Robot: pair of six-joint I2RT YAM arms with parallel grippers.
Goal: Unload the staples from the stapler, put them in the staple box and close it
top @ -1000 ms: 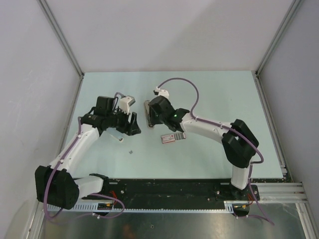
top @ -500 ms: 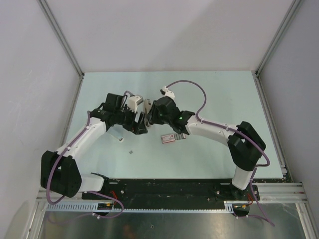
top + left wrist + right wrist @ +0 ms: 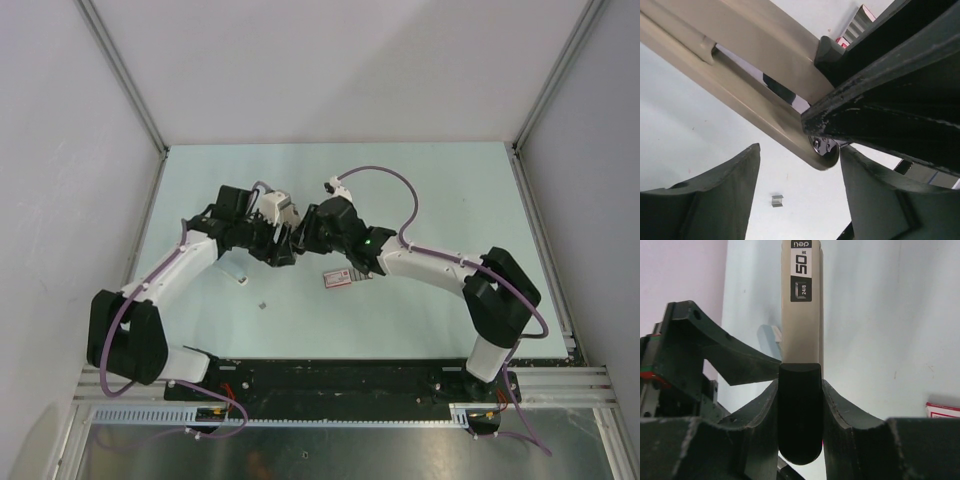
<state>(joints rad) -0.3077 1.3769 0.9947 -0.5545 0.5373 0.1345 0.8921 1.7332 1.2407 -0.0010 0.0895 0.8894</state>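
Note:
The stapler (image 3: pixel 801 315) is a long beige bar marked "50" with a black end, held up off the table. My right gripper (image 3: pixel 800 415) is shut on that black end. In the left wrist view the stapler (image 3: pixel 755 65) crosses the frame, its two arms split apart, its front end with the metal plate just above my open left gripper (image 3: pixel 800 200). The jaws stand either side of that end without touching it. One small grey staple bit (image 3: pixel 777 200) lies on the table below, also seen from above (image 3: pixel 262 305). In the top view both grippers (image 3: pixel 285 250) (image 3: pixel 312 235) meet mid-table and hide the stapler.
A small pink-red and white box (image 3: pixel 345 277) lies on the table just right of the grippers, its corner showing in the right wrist view (image 3: pixel 942 410). A small pale piece (image 3: pixel 236 272) lies under the left arm. Grey walls and metal rails bound the pale green table (image 3: pixel 450 190).
My left arm has swung right until its gripper met the stapler in the right gripper. The right gripper has shifted slightly toward it. The box and staple bit have not moved.

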